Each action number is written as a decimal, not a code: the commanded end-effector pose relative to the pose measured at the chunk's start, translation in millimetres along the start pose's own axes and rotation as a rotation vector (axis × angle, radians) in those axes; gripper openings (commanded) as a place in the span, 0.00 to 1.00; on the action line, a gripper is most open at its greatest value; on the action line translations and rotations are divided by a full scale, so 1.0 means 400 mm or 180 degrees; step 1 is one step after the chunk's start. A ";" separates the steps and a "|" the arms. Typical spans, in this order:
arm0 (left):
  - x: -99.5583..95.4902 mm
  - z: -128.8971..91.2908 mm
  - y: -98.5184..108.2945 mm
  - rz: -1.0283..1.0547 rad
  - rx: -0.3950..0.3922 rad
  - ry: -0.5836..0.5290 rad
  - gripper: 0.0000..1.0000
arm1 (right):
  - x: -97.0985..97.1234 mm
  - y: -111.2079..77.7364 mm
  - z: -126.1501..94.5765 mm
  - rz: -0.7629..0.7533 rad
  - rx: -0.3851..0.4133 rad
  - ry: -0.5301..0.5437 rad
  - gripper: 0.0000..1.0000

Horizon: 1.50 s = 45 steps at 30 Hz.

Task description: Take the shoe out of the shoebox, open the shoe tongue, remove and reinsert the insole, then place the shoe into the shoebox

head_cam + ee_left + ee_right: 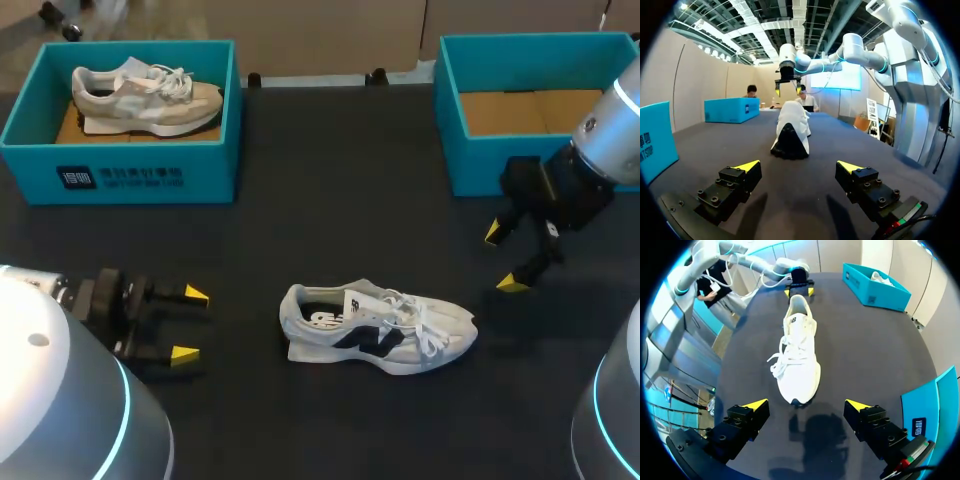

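Head camera looks down from behind; wrist cameras face the shoe (375, 328) from opposite ends.

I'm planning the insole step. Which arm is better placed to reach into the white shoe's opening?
Left, probably. Its jaws stand open low over the table, in line with the heel of the shoe, where the opening lies. The right arm's jaws, also open, hang beyond the toe, with the laces between.

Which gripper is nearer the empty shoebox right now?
Right. The right gripper hangs just in front of the near wall of the empty shoebox. The left gripper is far across the table, beyond the white shoe.
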<state>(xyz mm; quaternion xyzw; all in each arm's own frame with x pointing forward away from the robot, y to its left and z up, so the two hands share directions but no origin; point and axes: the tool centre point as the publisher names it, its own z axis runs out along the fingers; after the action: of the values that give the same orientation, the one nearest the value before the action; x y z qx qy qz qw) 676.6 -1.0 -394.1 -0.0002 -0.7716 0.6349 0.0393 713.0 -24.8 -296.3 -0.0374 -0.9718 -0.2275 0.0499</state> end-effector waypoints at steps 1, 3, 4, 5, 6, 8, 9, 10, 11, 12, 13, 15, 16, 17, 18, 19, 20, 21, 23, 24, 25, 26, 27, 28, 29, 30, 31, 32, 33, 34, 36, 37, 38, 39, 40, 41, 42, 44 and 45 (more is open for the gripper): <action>-0.008 0.055 0.002 -0.0089 0.0044 0.0035 1.00 | 0.002 -0.001 0.001 -0.0001 0.0006 -0.0007 1.00; -0.008 0.055 0.002 -0.0089 0.0044 0.0035 1.00 | 0.002 -0.001 0.001 -0.0001 0.0006 -0.0007 1.00; -0.008 0.055 0.002 -0.0089 0.0044 0.0035 1.00 | 0.002 -0.001 0.001 -0.0001 0.0006 -0.0007 1.00; -0.008 0.055 0.002 -0.0089 0.0044 0.0035 1.00 | 0.002 -0.001 0.001 -0.0001 0.0006 -0.0007 1.00; -0.008 0.055 0.002 -0.0089 0.0044 0.0035 1.00 | 0.002 -0.001 0.001 -0.0001 0.0006 -0.0007 1.00; -0.008 0.055 0.002 -0.0089 0.0044 0.0035 1.00 | 0.002 -0.001 0.001 -0.0001 0.0006 -0.0007 1.00; -0.008 0.055 0.002 -0.0089 0.0044 0.0035 1.00 | 0.002 -0.001 0.001 -0.0001 0.0006 -0.0007 1.00; -0.008 0.055 0.002 -0.0089 0.0044 0.0035 1.00 | 0.002 -0.001 0.001 -0.0001 0.0006 -0.0007 1.00; -0.008 0.055 0.002 -0.0089 0.0044 0.0035 1.00 | 0.002 -0.001 0.001 -0.0001 0.0006 -0.0007 1.00; -0.008 0.055 0.002 -0.0089 0.0044 0.0035 1.00 | 0.002 -0.001 0.001 -0.0001 0.0006 -0.0007 1.00; -0.008 0.055 0.002 -0.0089 0.0044 0.0035 1.00 | 0.002 -0.001 0.001 -0.0001 0.0006 -0.0007 1.00; -0.013 0.067 0.010 -0.0097 0.0016 0.0020 1.00 | 0.002 -0.001 0.001 -0.0001 0.0006 -0.0007 1.00; -0.015 0.077 0.014 -0.0095 0.0018 0.0028 1.00 | 0.002 -0.001 0.001 -0.0001 0.0006 -0.0007 1.00; -0.017 0.086 0.016 -0.0124 0.0072 0.0096 1.00 | 0.002 -0.001 0.001 -0.0001 0.0006 -0.0007 1.00; -0.019 0.097 0.018 -0.0131 0.0086 0.0088 1.00 | 0.002 -0.001 0.001 -0.0001 0.0006 -0.0007 1.00; -0.020 0.108 0.020 -0.0123 0.0080 0.0095 1.00 | 0.002 -0.001 0.001 -0.0001 0.0006 -0.0007 1.00; -0.021 0.116 0.019 -0.0119 0.0085 0.0103 1.00 | 0.002 -0.001 0.001 -0.0001 0.0006 -0.0007 1.00; -0.021 0.127 0.020 -0.0115 0.0089 0.0113 1.00 | 0.002 -0.001 0.001 -0.0001 0.0006 -0.0007 1.00; -0.018 0.151 0.020 -0.0074 0.0067 0.0115 1.00 | 0.002 -0.001 0.001 -0.0001 0.0006 -0.0007 1.00; -0.017 0.163 0.020 -0.0062 0.0042 0.0131 1.00 | 0.002 -0.001 0.001 -0.0001 0.0006 -0.0007 1.00; -0.015 0.172 0.020 -0.0010 0.0026 0.0100 1.00 | 0.002 -0.001 0.001 -0.0001 0.0006 -0.0007 1.00; -0.012 0.184 0.019 0.0033 -0.0001 0.0084 1.00 | 0.002 -0.001 0.001 -0.0001 0.0006 -0.0007 1.00; -0.012 0.188 0.018 0.0044 -0.0006 0.0074 1.00 | 0.002 -0.001 0.001 -0.0001 0.0006 -0.0007 1.00; -0.011 0.194 0.017 0.0046 -0.0005 0.0073 1.00 | 0.002 -0.001 0.001 -0.0001 0.0006 -0.0007 1.00; -0.013 0.199 0.015 0.0061 0.0020 0.0058 1.00 | 0.002 -0.001 0.001 -0.0001 0.0006 -0.0007 1.00; -0.015 0.203 0.012 0.0063 0.0027 0.0052 1.00 | 0.002 -0.001 0.001 -0.0001 0.0006 -0.0007 1.00; -0.019 0.208 0.010 0.0048 0.0037 0.0047 1.00 | 0.002 -0.001 0.001 -0.0001 0.0006 -0.0007 1.00; -0.023 0.211 0.009 0.0024 0.0074 0.0036 1.00 | 0.002 -0.001 0.001 -0.0001 0.0006 -0.0007 1.00; -0.027 0.215 0.008 0.0017 0.0075 0.0035 1.00 | 0.002 -0.001 0.001 -0.0001 0.0006 -0.0007 1.00; -0.029 0.219 0.007 0.0013 0.0074 0.0031 1.00 | 0.002 -0.001 0.001 -0.0001 0.0006 -0.0007 1.00; -0.032 0.227 0.004 -0.0011 0.0106 0.0048 1.00 | 0.002 -0.001 0.001 -0.0001 0.0006 -0.0007 1.00; -0.034 0.231 0.003 -0.0009 0.0102 0.0033 1.00 | 0.002 -0.001 0.001 -0.0001 0.0006 -0.0007 1.00; -0.035 0.235 0.001 -0.0027 0.0129 0.0046 1.00 | 0.002 -0.001 0.001 -0.0001 0.0006 -0.0007 1.00; -0.037 0.238 -0.001 -0.0032 0.0128 0.0045 1.00 | 0.002 -0.001 0.001 -0.0001 0.0006 -0.0007 1.00; -0.038 0.242 -0.003 -0.0033 0.0128 0.0040 1.00 | 0.002 -0.001 0.001 -0.0001 0.0006 -0.0007 1.00; -0.039 0.247 -0.006 -0.0051 0.0135 0.0040 1.00 | 0.002 -0.001 0.001 -0.0001 0.0006 -0.0007 1.00; -0.040 0.250 -0.008 -0.0063 0.0138 0.0038 1.00 | 0.002 -0.001 0.001 -0.0001 0.0006 -0.0007 1.00; -0.042 0.255 -0.010 -0.0079 0.0146 0.0029 1.00 | 0.002 -0.001 0.001 -0.0001 0.0006 -0.0007 1.00; -0.044 0.260 -0.011 -0.0091 0.0149 0.0034 1.00 | 0.002 -0.001 0.001 -0.0001 0.0006 -0.0007 1.00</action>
<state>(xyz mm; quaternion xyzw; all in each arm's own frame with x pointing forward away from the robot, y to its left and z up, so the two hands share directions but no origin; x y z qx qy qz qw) 686.6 -98.8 -408.9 0.0070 -0.7559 0.6526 0.0518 713.0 -24.8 -296.3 -0.0374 -0.9718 -0.2275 0.0499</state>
